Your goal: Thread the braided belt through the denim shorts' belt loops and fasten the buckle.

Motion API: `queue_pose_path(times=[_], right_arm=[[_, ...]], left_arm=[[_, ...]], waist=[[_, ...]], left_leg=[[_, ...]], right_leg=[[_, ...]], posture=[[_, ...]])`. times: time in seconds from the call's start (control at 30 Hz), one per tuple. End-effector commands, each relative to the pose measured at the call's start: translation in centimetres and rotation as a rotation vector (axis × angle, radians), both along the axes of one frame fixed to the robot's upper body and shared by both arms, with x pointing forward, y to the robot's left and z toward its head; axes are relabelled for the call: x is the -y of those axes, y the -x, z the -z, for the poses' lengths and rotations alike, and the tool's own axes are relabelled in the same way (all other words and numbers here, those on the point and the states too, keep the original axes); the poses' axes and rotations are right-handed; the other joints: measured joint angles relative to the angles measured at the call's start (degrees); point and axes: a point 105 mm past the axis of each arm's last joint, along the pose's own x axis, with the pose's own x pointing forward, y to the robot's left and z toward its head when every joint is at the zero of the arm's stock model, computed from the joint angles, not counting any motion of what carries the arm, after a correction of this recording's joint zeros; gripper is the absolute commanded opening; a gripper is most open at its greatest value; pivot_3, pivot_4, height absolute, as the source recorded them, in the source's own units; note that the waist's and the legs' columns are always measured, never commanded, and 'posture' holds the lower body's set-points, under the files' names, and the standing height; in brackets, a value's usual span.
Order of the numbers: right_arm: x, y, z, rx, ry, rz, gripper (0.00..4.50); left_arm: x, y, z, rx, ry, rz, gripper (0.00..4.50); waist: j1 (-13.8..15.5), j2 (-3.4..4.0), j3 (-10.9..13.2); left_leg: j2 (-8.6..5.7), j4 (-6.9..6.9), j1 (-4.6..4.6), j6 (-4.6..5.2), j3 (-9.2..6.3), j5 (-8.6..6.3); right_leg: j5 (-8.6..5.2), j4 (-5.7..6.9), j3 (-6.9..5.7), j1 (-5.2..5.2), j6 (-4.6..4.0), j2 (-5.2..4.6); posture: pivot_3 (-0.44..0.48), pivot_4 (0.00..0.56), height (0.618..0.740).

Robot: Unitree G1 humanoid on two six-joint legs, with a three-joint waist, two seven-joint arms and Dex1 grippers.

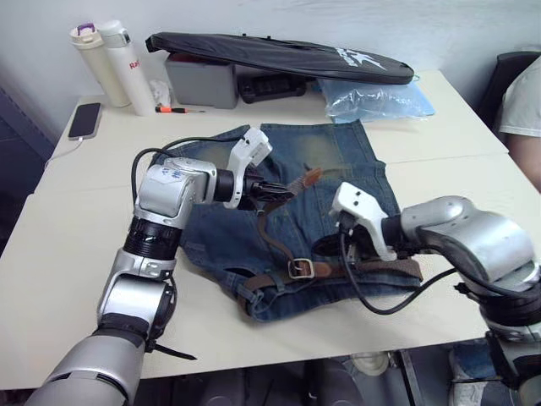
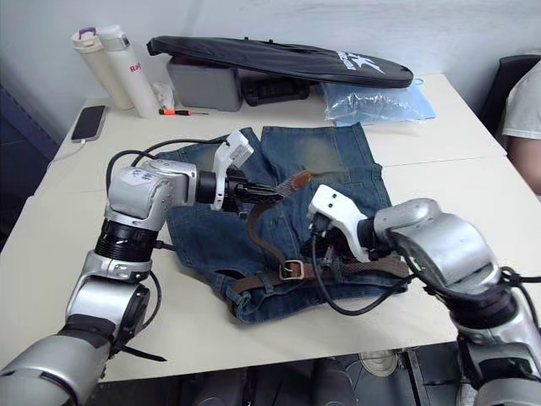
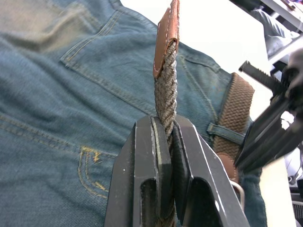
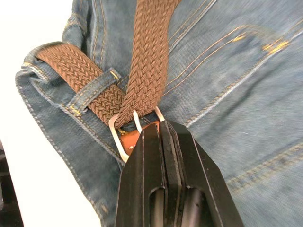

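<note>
The denim shorts [image 1: 325, 156] lie flat on the table, waistband toward me. The braided belt [image 1: 269, 222] runs along the waistband under a belt loop [image 4: 94, 87] and passes through the silver buckle [image 1: 302, 269]. From there the strap rises to my left gripper [image 1: 283, 190], which is shut on it just below the leather tip [image 3: 166, 38] and holds it above the shorts. My right gripper [image 4: 163, 125] is shut, its tips in the air above the shorts near the buckle [image 4: 124, 137]; nothing shows between its fingers.
Along the table's far edge stand two bottles [image 1: 110, 59], a phone [image 1: 84, 120], a grey box [image 1: 199, 80], a long black bag [image 1: 279, 55] and a clear blue plastic bag [image 1: 376, 100]. A person's sleeve [image 1: 526, 101] shows at the right edge.
</note>
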Motion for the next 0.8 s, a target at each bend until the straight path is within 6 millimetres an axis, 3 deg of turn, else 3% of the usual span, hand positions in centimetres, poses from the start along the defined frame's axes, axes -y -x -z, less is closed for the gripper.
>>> queue_pose_path(times=[0.03,0.13,0.17,0.3,0.43,0.63,0.8], right_arm=[[-0.2,1.6,-0.9,0.105,0.006,-0.111,0.05],[0.4,1.5,-0.9,0.207,0.056,-0.103,0.05],[0.5,1.6,-0.7,0.225,0.065,-0.104,0.32],[1.0,2.2,0.1,0.263,0.107,-0.110,1.60],[1.5,2.3,1.0,0.363,0.190,-0.129,3.45],[1.9,2.6,1.6,0.419,0.219,-0.119,3.45],[2.0,2.8,1.9,0.427,0.212,-0.093,3.45]], left_arm=[[0.2,1.4,-0.8,0.137,-0.042,0.123,0.00],[-0.1,2.3,-0.6,0.214,-0.092,0.207,0.00],[-0.4,2.7,-0.3,0.251,-0.130,0.242,0.00],[-1.1,3.7,0.7,0.334,-0.236,0.354,0.00],[-1.8,4.6,1.6,0.412,-0.323,0.452,0.00],[-2.0,4.7,2.4,0.548,-0.389,0.460,0.00],[-1.6,3.5,1.8,0.734,-0.420,0.367,0.00]], waist=[[0.00,0.02,-0.01],[0.00,0.00,0.00],[0.01,0.00,0.00],[0.02,0.01,0.00],[0.13,0.01,-0.01],[0.13,0.05,-0.03],[0.23,0.05,-0.03]], left_leg=[[0.00,-0.02,0.00,0.00,0.03,0.00],[0.00,-0.02,0.00,0.00,0.06,0.00],[0.00,0.01,0.01,-0.01,0.09,0.00],[0.00,0.06,0.04,0.00,0.11,-0.01],[0.00,0.10,0.01,0.03,0.14,-0.02],[0.00,0.15,0.01,0.20,0.15,-0.11],[0.00,0.20,0.01,0.42,0.16,-0.18]], right_leg=[[0.00,-0.04,0.01,-0.01,0.00,0.00],[0.00,-0.09,0.03,0.00,0.00,0.00],[0.00,-0.11,0.06,0.00,0.00,0.00],[0.01,-0.21,0.12,0.01,-0.02,0.00],[0.00,-0.20,0.13,-0.01,-0.04,0.00],[-0.01,-0.20,0.18,0.00,-0.06,0.01],[-0.01,-0.14,0.19,0.01,-0.06,0.02]], posture=[[0.000,0.150,0.740],[0.000,0.150,0.740],[0.000,0.150,0.740],[0.000,0.150,0.740],[0.000,0.150,0.740],[0.000,0.150,0.740],[0.000,0.150,0.740]])
